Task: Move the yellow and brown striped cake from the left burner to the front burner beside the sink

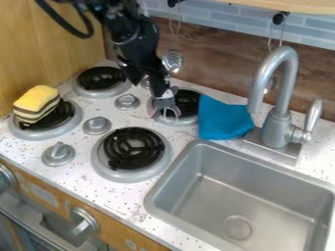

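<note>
Gripper [147, 88]: hanging down over the back of the stove, right beside the small grey thing; whether it is wide, narrow or has hold of that thing, I cannot tell.
Small grey thing [167, 102]: at the left side of the back right burner [190, 104], with a thin pale loop at its lower end; whether it rests there or is held up is unclear.
Progress: the gripper is at the grey thing, so I judge the handling to be under way; how much is done or left, these things do not settle.
Sink [180, 188]: the one open container, with a round drain [237, 227] in its floor.
Left burner [17, 131]: bears the striped yellow block [36, 101].
Blue cloth [224, 120]: on the counter [118, 203], between the back right burner and the faucet [281, 93], just behind the sink.
</note>
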